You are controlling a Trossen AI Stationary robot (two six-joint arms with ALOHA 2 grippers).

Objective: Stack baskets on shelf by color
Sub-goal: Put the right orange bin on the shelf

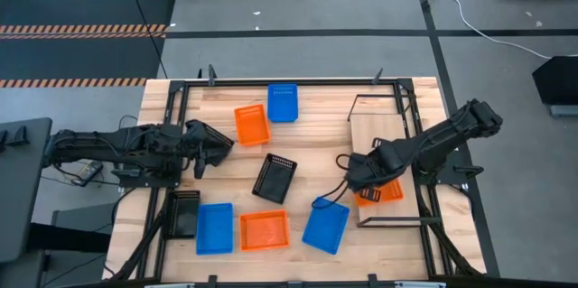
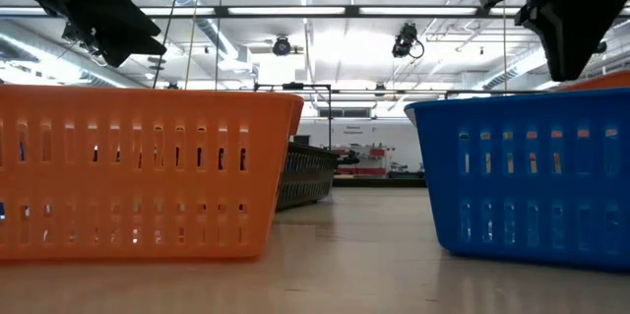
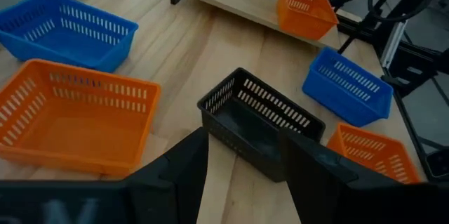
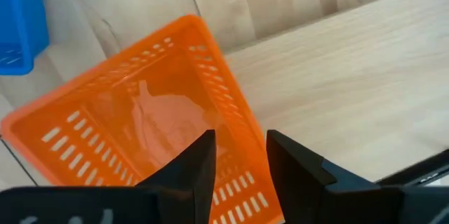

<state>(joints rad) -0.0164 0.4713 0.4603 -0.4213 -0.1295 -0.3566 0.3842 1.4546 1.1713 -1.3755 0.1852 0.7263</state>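
Observation:
Several baskets lie flat on the table: orange [image 1: 252, 124], blue [image 1: 282, 102], black [image 1: 275, 178], black [image 1: 183, 213], blue [image 1: 215, 227], orange [image 1: 265, 230] and blue [image 1: 326, 227]. One more orange basket [image 1: 382, 194] is at the near end of the shelf [image 1: 386, 134], under my right gripper [image 1: 358, 178], which is part open. My left gripper [image 1: 215, 148] is open and hovers left of the middle black basket [image 3: 259, 119], touching nothing. My right gripper [image 4: 238, 150] does not hold the orange basket yet; it is at one side wall's rim [image 4: 242, 129]. One finger [image 4: 200, 161] is inside the basket and the other [image 4: 291, 164] outside, coming from above. The basket [image 3: 303, 8] sits tilted on the shelf board.
The shelf's thin black wire frame [image 1: 390, 223] stands around the board on the table's right side. Black rails [image 1: 289, 81] run along the table's edges. Bare wood lies between the middle black basket and the shelf [image 1: 321, 148].

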